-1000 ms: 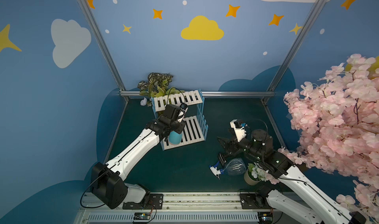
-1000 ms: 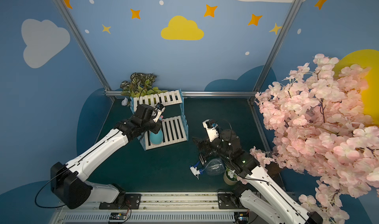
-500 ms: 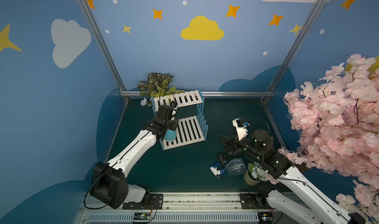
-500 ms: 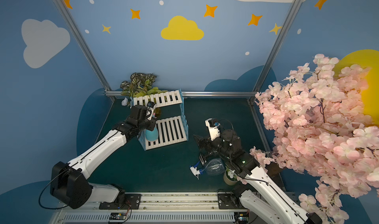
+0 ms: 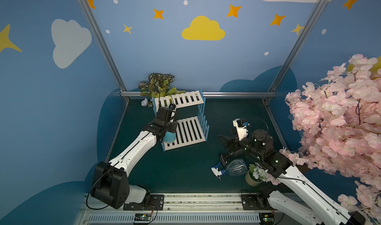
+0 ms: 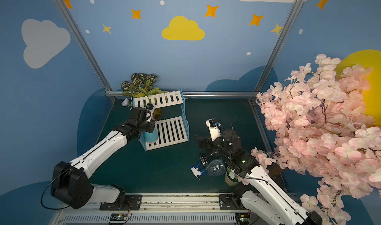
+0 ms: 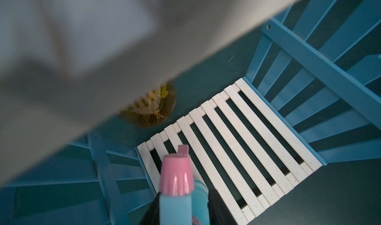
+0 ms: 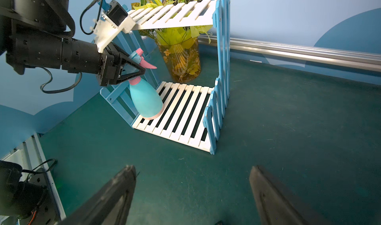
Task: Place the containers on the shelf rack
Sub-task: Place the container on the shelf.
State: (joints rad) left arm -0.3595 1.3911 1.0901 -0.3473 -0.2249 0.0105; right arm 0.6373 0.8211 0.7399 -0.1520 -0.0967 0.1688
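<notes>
left hand (image 8: 140,71) brackets the neck of the light blue bottle (image 8: 145,99); grip: cannot tell. smooth, pear-shaped, it leans base-down on lower white slats of the shelf rack (image 8: 221,48), pink nozzle toward the amber vase (image 8: 182,58). right hand (image 8: 193,169) gapes wide, empty.

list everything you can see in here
mat: one, dark green, floor
shelf rack: one, white slats, blue sides, back of mat
light blue spray bottle: one, pink trim, tilted on lower shelf
clear spray bottle: one, lying on mat, front right
dark spray bottle: one, mostly hidden under right arm
amber vase: one, leafy, behind rack
cream pot: one, white flowers, beside clear bottle
blossom tree: one, pink, right side
left gripper: black, jaws around light blue bottle's neck
right gripper: black, jaws open, empty
</notes>
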